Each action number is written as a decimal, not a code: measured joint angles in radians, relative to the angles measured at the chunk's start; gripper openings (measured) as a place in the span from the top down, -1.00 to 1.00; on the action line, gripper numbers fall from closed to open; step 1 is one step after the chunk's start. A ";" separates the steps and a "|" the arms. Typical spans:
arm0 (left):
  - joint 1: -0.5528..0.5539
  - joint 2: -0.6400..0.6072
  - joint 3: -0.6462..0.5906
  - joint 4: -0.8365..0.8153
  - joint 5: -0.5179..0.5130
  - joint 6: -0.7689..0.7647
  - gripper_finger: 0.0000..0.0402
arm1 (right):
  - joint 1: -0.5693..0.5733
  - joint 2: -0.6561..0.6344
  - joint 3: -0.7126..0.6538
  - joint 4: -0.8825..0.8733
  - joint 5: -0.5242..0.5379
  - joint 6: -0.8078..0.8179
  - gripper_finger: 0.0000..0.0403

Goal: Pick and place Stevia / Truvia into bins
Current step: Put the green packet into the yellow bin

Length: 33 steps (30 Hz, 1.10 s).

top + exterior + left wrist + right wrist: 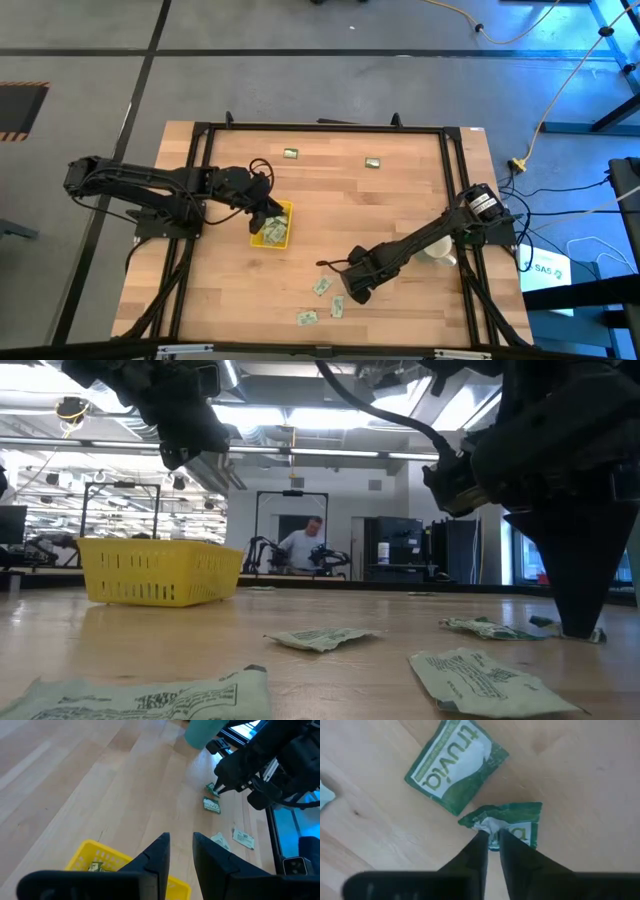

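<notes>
Several pale green and white Truvia sachets lie flat on the wooden table near its near edge [322,286] [320,638]; two more lie at the far side [291,154]. The yellow tray [275,225] [160,572] stands left of centre with sachets inside. My left gripper [181,840] hovers over the tray, open and empty. My right gripper [357,295] [490,837] points down at the table among the near sachets, shut on a crumpled one [512,820]. Another sachet [455,765] lies flat just beside it. My right gripper pinches the crumpled sachet between its two fingertips [479,842] at a wrinkled edge [490,824]. The fingers come from above, pointing down. The rest of the sachet lies on the table, its paper bunched up where the fingers meet [597,635].
A white mug [437,250] stands near the table's right edge under the right arm. A black frame [320,128] runs round the tabletop. Bare wood shows in the table's middle and far half. A person sits far back in the room [300,545].
</notes>
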State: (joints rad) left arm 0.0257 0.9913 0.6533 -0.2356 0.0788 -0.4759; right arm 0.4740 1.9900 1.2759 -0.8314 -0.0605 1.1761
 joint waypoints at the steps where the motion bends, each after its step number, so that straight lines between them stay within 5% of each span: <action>1: 0.000 0.000 0.000 0.000 -0.001 0.000 0.62 | 0.000 0.001 0.000 -0.001 0.000 0.000 0.78; 14: 0.000 0.000 0.000 0.003 -0.007 0.007 0.61 | 0.000 0.016 0.121 -0.092 0.001 -0.060 0.96; 25: -0.092 0.116 -0.001 0.303 0.011 0.483 0.39 | -0.072 0.010 0.447 -0.119 0.175 -0.346 0.97; 33: -0.180 0.228 -0.001 0.504 0.025 0.629 0.22 | -0.099 0.007 0.634 -0.052 0.301 -0.598 0.97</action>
State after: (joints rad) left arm -0.1543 1.2192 0.6521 0.2689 0.1035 0.1532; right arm 0.3747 1.9972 1.9101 -0.8838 0.2407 0.5777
